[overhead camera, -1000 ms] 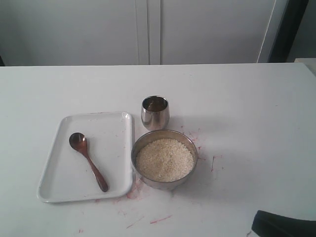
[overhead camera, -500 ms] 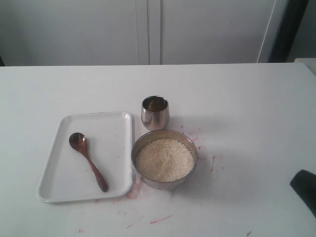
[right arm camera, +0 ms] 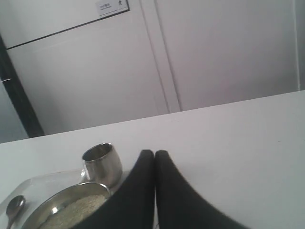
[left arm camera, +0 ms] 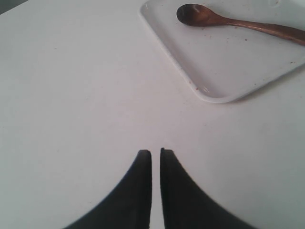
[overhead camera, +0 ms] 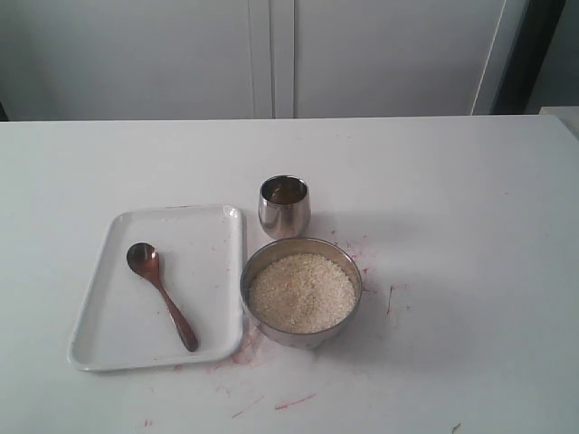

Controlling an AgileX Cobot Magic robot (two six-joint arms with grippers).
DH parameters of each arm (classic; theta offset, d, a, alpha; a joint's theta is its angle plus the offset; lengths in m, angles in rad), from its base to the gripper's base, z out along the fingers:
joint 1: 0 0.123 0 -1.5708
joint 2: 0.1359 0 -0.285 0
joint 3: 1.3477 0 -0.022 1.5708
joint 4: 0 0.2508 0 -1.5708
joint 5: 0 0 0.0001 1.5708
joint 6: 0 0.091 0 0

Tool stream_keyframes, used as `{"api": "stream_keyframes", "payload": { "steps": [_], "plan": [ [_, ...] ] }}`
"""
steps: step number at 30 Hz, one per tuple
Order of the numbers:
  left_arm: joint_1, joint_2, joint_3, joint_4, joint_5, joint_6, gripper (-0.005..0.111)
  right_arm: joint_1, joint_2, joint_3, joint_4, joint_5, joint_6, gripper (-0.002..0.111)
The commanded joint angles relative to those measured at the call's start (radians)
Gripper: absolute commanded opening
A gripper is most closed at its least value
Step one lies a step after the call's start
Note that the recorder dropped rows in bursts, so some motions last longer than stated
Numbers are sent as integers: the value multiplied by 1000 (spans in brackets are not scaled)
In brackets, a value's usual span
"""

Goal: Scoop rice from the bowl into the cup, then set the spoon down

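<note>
**1. Grippers.** The left gripper [left arm camera: 156,152] hung over bare table [overhead camera: 452,226], near a corner of the tray [overhead camera: 204,262]. Its jaws stood slightly apart, with only a small gap between them and nothing held. The right gripper [right arm camera: 154,152] was closed and likewise empty, and faced the cup and bowl from well off. Neither arm appeared in the exterior view.

**2. Task items.** The spoon [overhead camera: 161,294] lay flat on the tray, with its head farther from the exterior camera than its handle. No gripper touched it. The bowl [overhead camera: 298,338] stood just beside the tray's right edge, and rice [overhead camera: 301,291] filled it nearly to the rim. The cup [overhead camera: 284,208] stood upright just behind the bowl.

**3. Progress.** We could not tell whether the cup held rice, because its interior showed only a dull brownish patch. We judged the state ambiguous. A resting spoon and two clear grippers fitted either a task not begun or one completed. If not begun, every step remained: grasp the spoon, scoop, tip into the cup, and set the spoon down.
</note>
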Motion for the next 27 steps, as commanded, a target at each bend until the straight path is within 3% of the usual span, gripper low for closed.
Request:
{"api": "stream_keyframes", "payload": {
  "steps": [1,15,27],
  "plan": [
    [-4,7,9,0,41,-6,14,-77,-7,5,-2,-3,3,0],
    [-4,7,9,0,41,-6,14,-195,-7,5,-2,-3,3,0],
    [-4,7,9,0,41,-6,14,-195,-7,5,-2,-3,3,0]
  ]
}}
